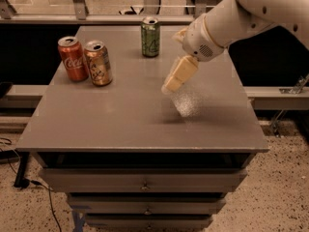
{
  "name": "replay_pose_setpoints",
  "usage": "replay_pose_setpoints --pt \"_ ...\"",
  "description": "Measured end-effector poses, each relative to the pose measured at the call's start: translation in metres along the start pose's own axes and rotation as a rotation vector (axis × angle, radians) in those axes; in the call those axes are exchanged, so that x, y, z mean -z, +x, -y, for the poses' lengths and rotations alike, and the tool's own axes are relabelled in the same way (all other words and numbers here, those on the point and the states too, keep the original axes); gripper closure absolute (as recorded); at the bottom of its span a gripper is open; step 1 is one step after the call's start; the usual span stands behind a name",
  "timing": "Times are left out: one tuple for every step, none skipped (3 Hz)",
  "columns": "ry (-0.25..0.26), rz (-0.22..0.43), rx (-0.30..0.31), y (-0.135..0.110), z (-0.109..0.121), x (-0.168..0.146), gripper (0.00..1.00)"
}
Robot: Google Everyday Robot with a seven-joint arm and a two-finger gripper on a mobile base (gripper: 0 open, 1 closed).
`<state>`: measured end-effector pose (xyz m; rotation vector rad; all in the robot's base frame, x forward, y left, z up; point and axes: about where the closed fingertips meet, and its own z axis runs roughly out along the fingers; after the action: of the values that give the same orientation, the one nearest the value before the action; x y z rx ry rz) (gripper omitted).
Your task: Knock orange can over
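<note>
The orange can (98, 63), copper-orange with pale label marks and a silver top, stands upright at the table's left rear. A red Coca-Cola can (72, 58) stands touching its left side. My gripper (177, 76) hangs from the white arm above the middle of the table, to the right of the orange can and clearly apart from it. Its cream fingers point down and left.
A green can (150, 37) stands upright at the far edge of the grey table (120, 124), behind the gripper. The table has drawers below its front edge. A rail and window sill run behind the table.
</note>
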<state>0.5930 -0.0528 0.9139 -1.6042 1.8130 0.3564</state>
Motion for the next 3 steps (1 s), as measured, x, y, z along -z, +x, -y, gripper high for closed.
replay_pose_setpoints --pt "-0.027 0.090 -0.021 -0.013 0.007 -0.031 0.00" --pt "-0.046 0.183 -0.068 -0.027 0.013 -0.056 0.00" --pt "-0.060 0.278 -0.104 -0.045 0.017 -0.082 0.00"
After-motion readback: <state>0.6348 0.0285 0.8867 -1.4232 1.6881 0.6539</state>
